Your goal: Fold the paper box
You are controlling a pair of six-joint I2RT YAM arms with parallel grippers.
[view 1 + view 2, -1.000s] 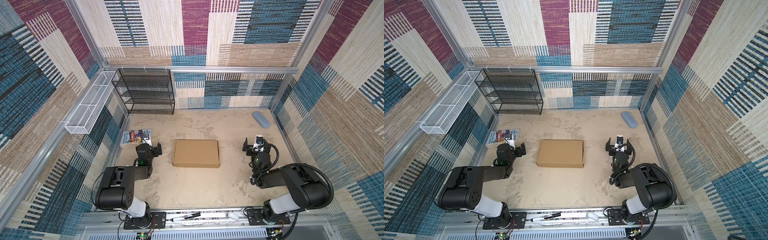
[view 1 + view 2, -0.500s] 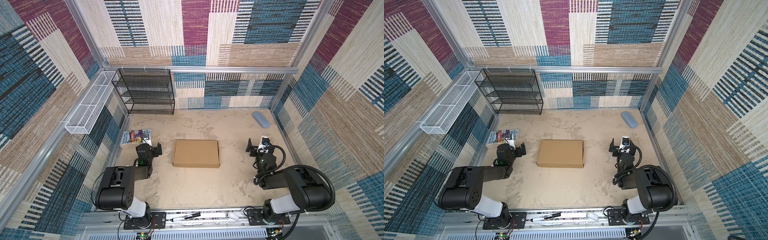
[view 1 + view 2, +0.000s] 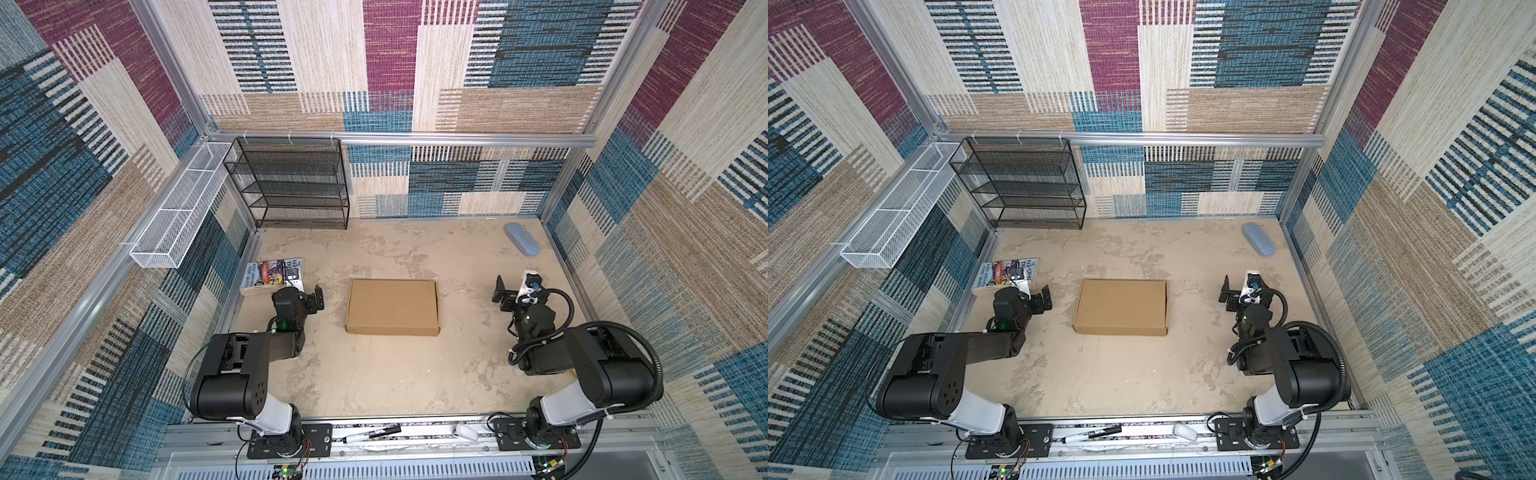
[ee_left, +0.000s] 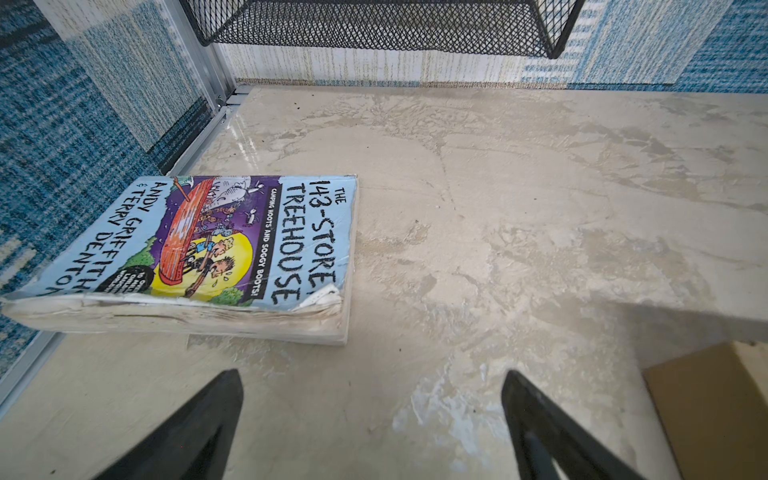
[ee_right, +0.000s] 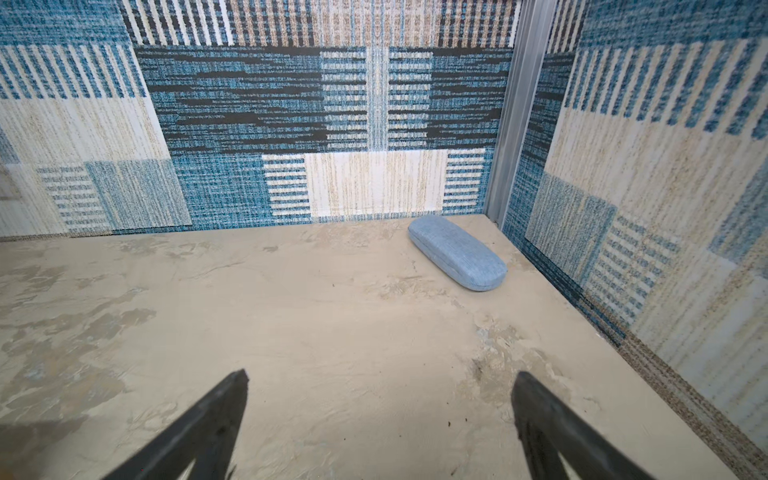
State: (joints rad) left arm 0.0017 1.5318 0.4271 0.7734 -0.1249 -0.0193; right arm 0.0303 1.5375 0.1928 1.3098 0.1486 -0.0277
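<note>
The paper box [image 3: 392, 306] [image 3: 1121, 306] is a shallow brown cardboard mailer lying shut and flat in the middle of the table. One of its corners shows in the left wrist view [image 4: 715, 407]. My left gripper [image 3: 306, 291] [image 3: 1034, 293] [image 4: 372, 382] hovers low to the left of the box, open and empty, clear of it. My right gripper [image 3: 513, 287] [image 3: 1237, 289] [image 5: 380, 382] stands open and empty further off, to the right of the box. Only bare table shows between each pair of fingers.
A colourful book [image 3: 274, 274] [image 4: 208, 245] lies by the left wall, just beyond the left gripper. A blue glasses case [image 3: 522, 238] [image 5: 457, 252] sits in the far right corner. A black mesh shelf [image 3: 291, 187] and a white wire basket [image 3: 178, 212] stand at the back left.
My right gripper has drifted a little to the right, away from the box, and turned slightly. The left arm and the box have not moved.
</note>
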